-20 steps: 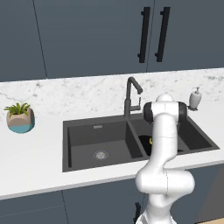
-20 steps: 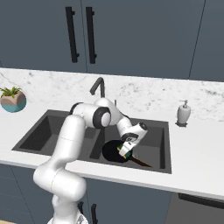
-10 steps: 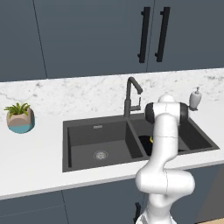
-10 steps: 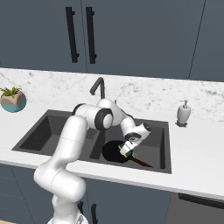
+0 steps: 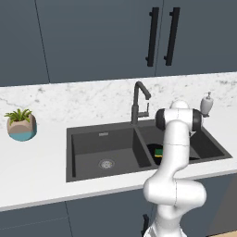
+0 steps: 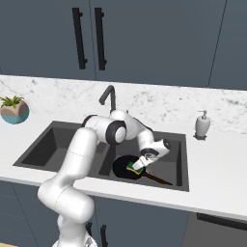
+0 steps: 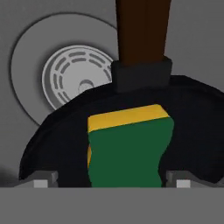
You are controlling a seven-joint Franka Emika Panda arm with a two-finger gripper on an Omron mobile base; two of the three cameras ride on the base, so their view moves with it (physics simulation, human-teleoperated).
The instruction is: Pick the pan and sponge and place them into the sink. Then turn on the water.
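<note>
A: What has changed since a second ago?

B: The jaws have spread. They were closer around the sponge (image 7: 127,148) before; now the two fingertips (image 7: 41,180) stand wide at either side of it with a gap showing on both sides, so the gripper (image 6: 138,166) is released and grasps nothing.

A: Where is the sponge relative to it?

B: Directly between the fingertips in the hand view, green face toward the camera, yellow layer at the far edge. It lies inside the pan (image 6: 126,166), just under the gripper. In the left base view the sponge (image 5: 159,151) peeks out beside the arm, in the basin.

A: And the pan?

B: Beneath the gripper too, sitting in the right basin of the sink (image 6: 179,141). Its brown handle (image 7: 142,28) runs away from the fingertips, straight ahead in the hand view. To the left of the handle, past the pan's rim, is that basin's round drain (image 7: 70,76).

A: Counts, left to right?

B: One potted plant (image 5: 21,124) on the counter (image 5: 37,166) far left of the gripper, two basins, one drain (image 5: 106,163) in the left basin, one tap (image 5: 139,101) behind the divider, one pan, one sponge, one soap dispenser (image 5: 207,103) to the right. Two cupboard handles (image 5: 161,36) above.
</note>
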